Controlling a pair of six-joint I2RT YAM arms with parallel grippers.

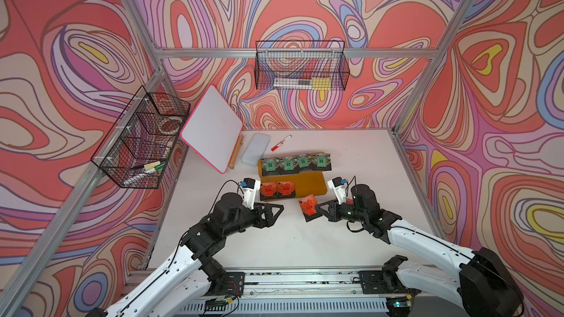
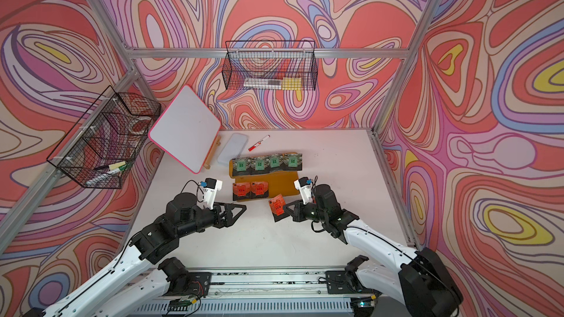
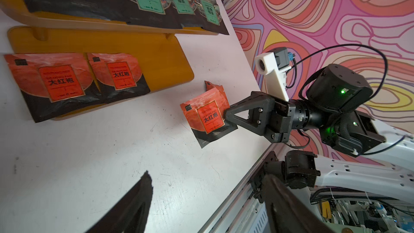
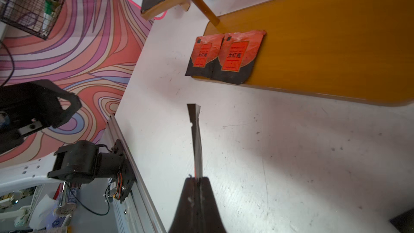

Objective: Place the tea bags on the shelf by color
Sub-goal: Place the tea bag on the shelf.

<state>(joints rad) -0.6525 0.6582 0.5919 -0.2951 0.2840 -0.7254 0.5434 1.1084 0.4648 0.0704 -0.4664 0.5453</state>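
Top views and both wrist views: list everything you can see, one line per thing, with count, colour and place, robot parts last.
green tea bags: four, green labels, side by side on the shelf's upper step.
orange tea bags on shelf: two, orange-red, left end of lower step.
held orange tea bag: one, orange-red, above the table; another partly hidden behind it.
shelf: one, mustard-yellow, mid-table.
whiteboard: one, pink-edged, leaning at left.
marker: one, red-capped, behind shelf.
case: one, pale, beside marker.
wire baskets: two, black, on the frame.
left gripper: black, open, empty.
right gripper: black, shut on held orange tea bag.
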